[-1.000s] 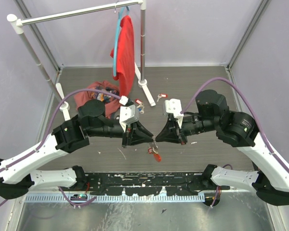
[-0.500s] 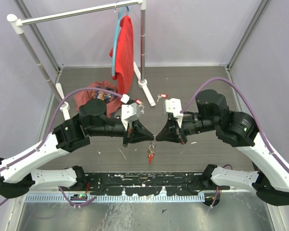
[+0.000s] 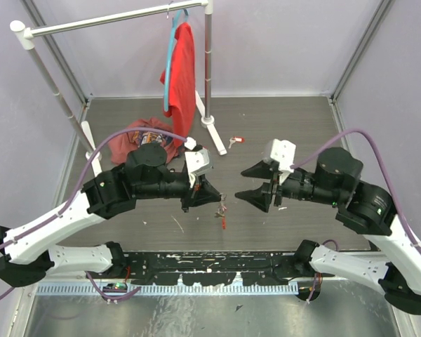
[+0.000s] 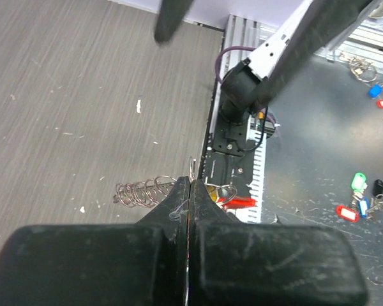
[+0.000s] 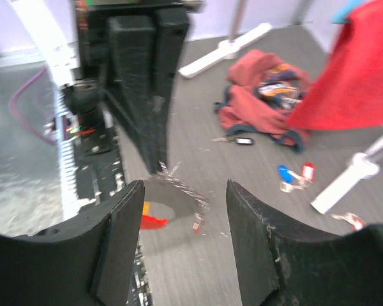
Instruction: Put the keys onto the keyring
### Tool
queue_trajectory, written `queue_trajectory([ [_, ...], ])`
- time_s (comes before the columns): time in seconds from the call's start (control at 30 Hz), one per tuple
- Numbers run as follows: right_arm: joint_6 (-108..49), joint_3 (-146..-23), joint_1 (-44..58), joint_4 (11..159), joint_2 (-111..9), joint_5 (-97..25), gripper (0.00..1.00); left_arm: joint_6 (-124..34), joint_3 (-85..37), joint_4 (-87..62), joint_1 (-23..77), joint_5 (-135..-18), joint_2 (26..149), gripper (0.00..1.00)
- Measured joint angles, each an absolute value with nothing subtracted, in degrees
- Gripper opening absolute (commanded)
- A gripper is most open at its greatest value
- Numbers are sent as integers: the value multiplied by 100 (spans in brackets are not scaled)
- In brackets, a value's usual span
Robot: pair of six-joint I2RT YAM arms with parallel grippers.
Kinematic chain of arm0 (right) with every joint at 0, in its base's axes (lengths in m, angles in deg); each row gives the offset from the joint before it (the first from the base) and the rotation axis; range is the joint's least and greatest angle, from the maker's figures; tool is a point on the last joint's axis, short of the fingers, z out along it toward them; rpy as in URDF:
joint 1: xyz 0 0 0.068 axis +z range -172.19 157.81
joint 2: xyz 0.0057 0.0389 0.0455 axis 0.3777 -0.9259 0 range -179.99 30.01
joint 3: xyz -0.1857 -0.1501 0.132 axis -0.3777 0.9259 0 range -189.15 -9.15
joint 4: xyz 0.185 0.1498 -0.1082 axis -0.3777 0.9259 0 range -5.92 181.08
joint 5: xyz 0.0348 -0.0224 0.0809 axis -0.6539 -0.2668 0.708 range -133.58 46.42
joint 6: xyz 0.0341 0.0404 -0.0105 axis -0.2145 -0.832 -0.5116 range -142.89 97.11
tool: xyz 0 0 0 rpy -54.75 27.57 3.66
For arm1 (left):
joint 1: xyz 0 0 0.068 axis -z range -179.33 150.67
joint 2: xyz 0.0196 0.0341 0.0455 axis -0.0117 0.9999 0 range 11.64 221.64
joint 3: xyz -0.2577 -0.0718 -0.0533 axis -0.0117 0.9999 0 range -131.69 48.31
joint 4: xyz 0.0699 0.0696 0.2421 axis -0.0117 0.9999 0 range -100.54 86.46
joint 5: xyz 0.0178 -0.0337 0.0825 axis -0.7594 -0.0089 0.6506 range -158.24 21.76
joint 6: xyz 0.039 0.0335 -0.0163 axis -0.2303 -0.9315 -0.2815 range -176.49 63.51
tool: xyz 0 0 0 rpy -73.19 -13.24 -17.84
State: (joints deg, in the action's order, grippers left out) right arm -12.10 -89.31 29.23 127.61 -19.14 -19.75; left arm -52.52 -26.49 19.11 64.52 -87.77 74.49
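Note:
The keyring (image 3: 222,210), a thin silver chain with a red tag (image 3: 224,222), hangs from my left gripper (image 3: 217,199), which is shut on the chain. In the left wrist view the chain (image 4: 140,190) coils out left of the shut gripper (image 4: 190,182), with the red tag (image 4: 239,203) and a yellow tag (image 4: 214,190) to the right. My right gripper (image 3: 247,184) stands open a short way right of the keyring, touching nothing. Its wrist view shows the chain (image 5: 179,185) beyond the open gripper (image 5: 185,188). Loose tagged keys (image 5: 293,175) lie on the table, another (image 3: 233,140) farther back.
A clothes rack (image 3: 208,63) stands at the back with a red shirt (image 3: 182,77) on a blue hanger. A red garment heap (image 3: 137,135) lies back left by the rack's foot (image 3: 214,133). More tagged keys (image 4: 357,204) lie on the metal surface past the table's near edge.
My right gripper has opened, let go of the keyring and drawn back to the right. The left gripper has shut on the chain and now carries it alone.

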Motion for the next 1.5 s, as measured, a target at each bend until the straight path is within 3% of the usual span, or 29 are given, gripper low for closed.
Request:
queue_trajectory([
  [0.17, -1621, -8218, 2923, 12117, -1295, -3378, 61, -5469, -2649, 2049, 6452, -8539, 7309, 0],
  [0.4, -2083, -7512, 2923, 11830, -1160, -4254, 61, -5996, -2649, 2071, 6455, -8246, 6938, 0],
  [0.97, -2024, -6815, 2923, 11124, -1164, -4567, 60, -7335, -2505, 1935, 6457, -7651, 6654, 0],
  [1.5, -1191, -6341, 2923, 10383, -1136, -4740, 59, -11329, -861, 1599, 6459, -8860, 5714, 0],
])
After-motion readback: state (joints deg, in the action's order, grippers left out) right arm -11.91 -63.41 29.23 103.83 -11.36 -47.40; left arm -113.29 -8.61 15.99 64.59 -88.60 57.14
